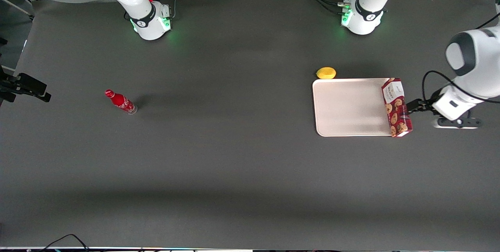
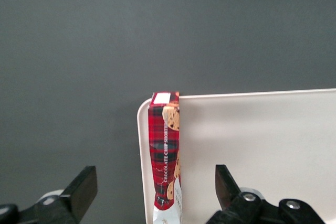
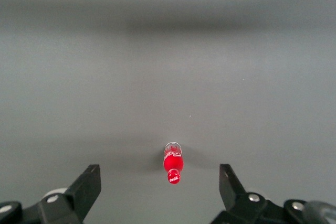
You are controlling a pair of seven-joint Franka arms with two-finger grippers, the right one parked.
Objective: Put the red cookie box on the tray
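The red cookie box (image 1: pixel 396 107) stands on its long narrow side along the tray's (image 1: pixel 347 107) edge at the working arm's end, with its white label end farther from the front camera. My left gripper (image 1: pixel 415 107) is well above the table beside the box, just outside the tray, and open. In the left wrist view the box (image 2: pixel 164 150) rises between the two black fingers (image 2: pixel 84 187), which are wide apart and touch nothing. There the box rests right over the tray's rim, with the bare tray floor (image 2: pixel 262 145) beside it.
A yellow lemon (image 1: pixel 325 73) lies on the table just off the tray's corner, farther from the front camera. A small red bottle (image 1: pixel 120 102) stands upright toward the parked arm's end and also shows in the right wrist view (image 3: pixel 172 163).
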